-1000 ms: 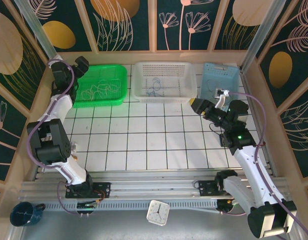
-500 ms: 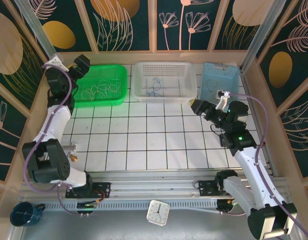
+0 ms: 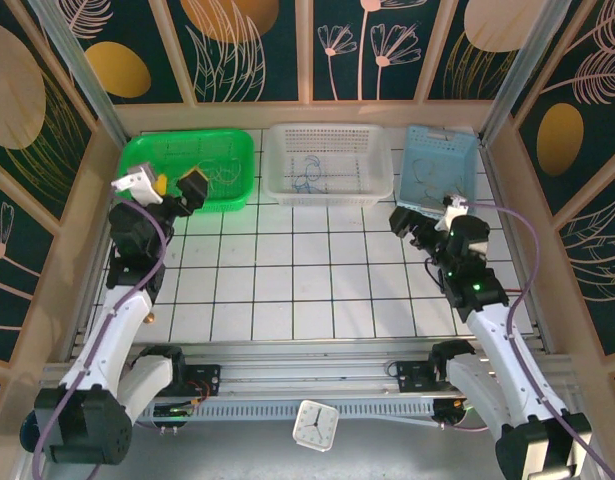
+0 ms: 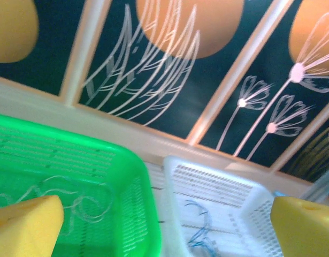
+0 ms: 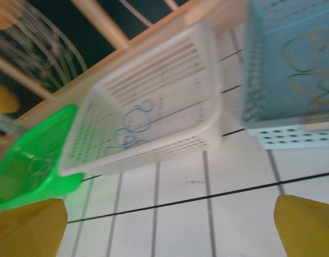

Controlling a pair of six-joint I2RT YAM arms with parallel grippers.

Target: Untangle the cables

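The left gripper [image 3: 177, 185] is spread wide, its 2 yellow fingertips [image 4: 25, 225] at opposite edges of the left wrist view with nothing held between them. Directly ahead of it sits the green basket [image 3: 137, 152], near wall close to the fingers, with thin white cables [image 4: 73, 201] looped on its floor. Ahead and to this gripper's right is the white basket [image 3: 332, 196], where a small tangle of blue cables [image 5: 129, 128] lies on the bottom. From the right gripper [image 3: 407, 225], that white basket is ahead and to the left. The blue basket [image 3: 442, 135] is just ahead and to its right, with yellowish-tan cables [image 5: 308, 67] curled inside. The right gripper hangs over the tiled table [image 3: 287, 290], jaws wide apart and empty, its 2 yellow tips [image 5: 28, 227] in the lower corners of the right wrist view
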